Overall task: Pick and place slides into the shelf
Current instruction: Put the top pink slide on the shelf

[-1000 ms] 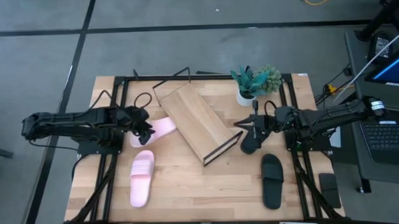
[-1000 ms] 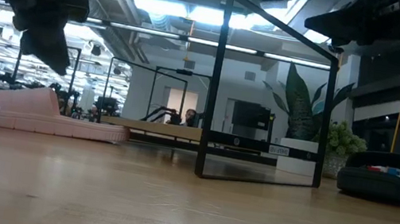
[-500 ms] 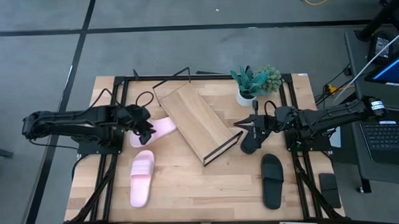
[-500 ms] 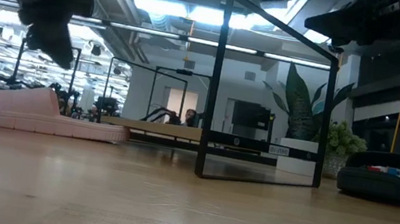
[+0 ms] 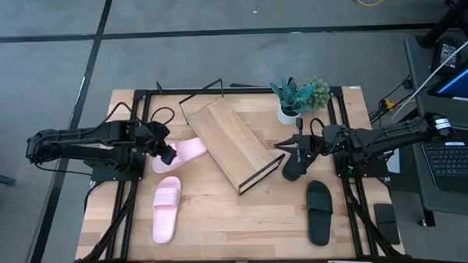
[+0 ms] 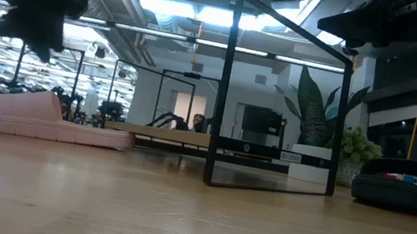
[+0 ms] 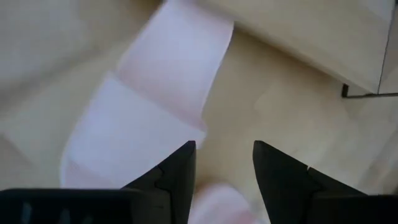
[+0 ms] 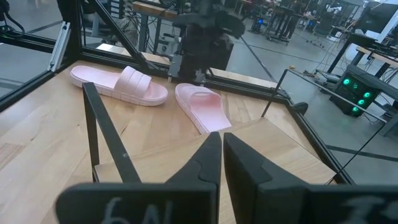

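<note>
Two pink slides lay on the table (image 5: 221, 218): one (image 5: 186, 153) beside the left edge of the shelf (image 5: 230, 142), its heel end touching or tucked just under the board; the other (image 5: 166, 209) nearer the front, apart from the shelf. One black slide (image 5: 319, 211) lay flat at the right front of the table. A second black slide (image 5: 293, 164) lay on the table beneath the right gripper (image 5: 288, 154), just off the shelf's lower right corner; that gripper did not hold it, though its fingers (image 8: 205, 163) were pressed together. The shelf stood slanted across the table's middle, bare of slides. The left gripper (image 5: 164, 152) hovered above the first pink slide, fingers (image 7: 180, 171) spread and empty. A potted plant (image 5: 298, 98) stood behind the shelf
</note>
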